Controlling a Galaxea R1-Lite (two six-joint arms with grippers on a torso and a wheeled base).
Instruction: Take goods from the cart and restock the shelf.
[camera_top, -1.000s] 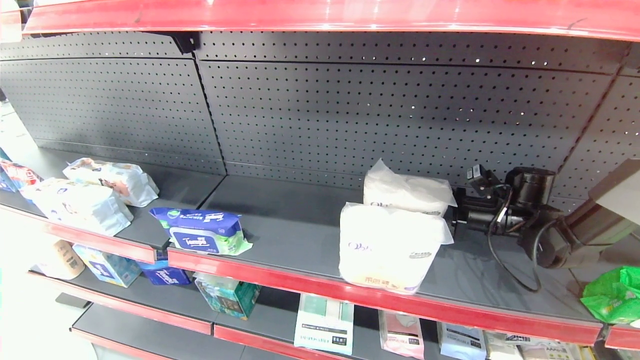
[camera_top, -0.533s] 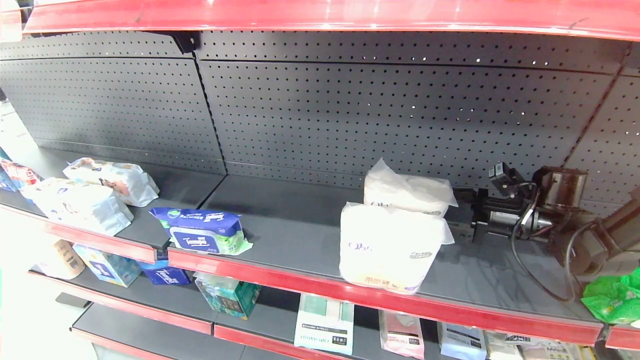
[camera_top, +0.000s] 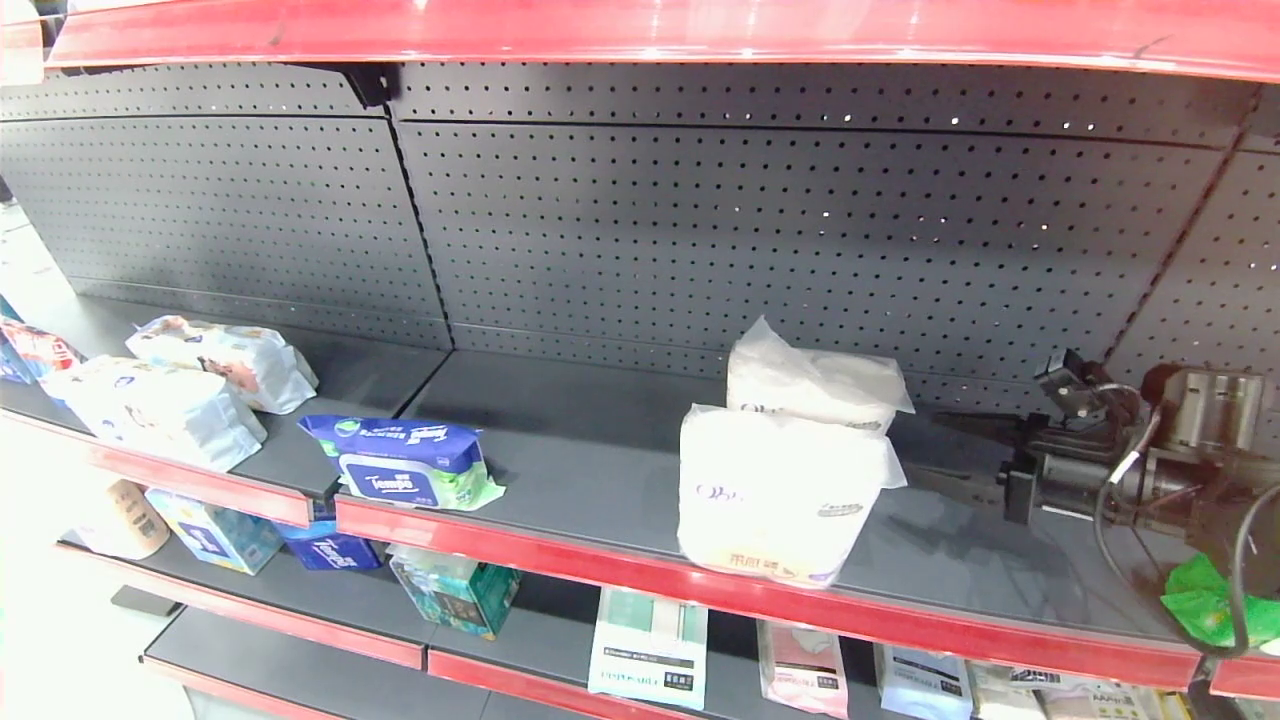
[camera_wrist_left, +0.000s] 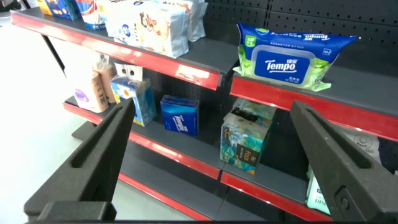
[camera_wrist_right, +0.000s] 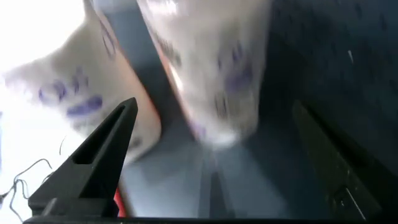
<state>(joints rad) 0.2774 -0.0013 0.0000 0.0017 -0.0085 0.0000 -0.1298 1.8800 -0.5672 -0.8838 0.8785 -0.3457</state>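
Two white tissue packs stand on the grey shelf (camera_top: 590, 450), one in front (camera_top: 780, 495) and one behind it (camera_top: 815, 385). My right gripper (camera_top: 925, 445) hovers just right of them, open and empty, its fingers pointing at the packs. In the right wrist view the same gripper (camera_wrist_right: 214, 109) faces both packs, the back one (camera_wrist_right: 211, 62) and the front one (camera_wrist_right: 62, 93), with a gap before them. My left gripper (camera_wrist_left: 212, 109) is open and empty in front of the lower shelves, below a blue wipes pack (camera_wrist_left: 292, 56).
The blue wipes pack (camera_top: 405, 462) lies at the shelf's front edge. White packs (camera_top: 160, 410) sit on the left section. A green bag (camera_top: 1215, 605) lies at the far right. Boxes and packets fill the lower shelves (camera_top: 455, 590). Bare shelf lies between wipes and tissue packs.
My right arm has drawn back to the right, away from the rear tissue pack, which stays put on the shelf. Its open fingers have come into sight.
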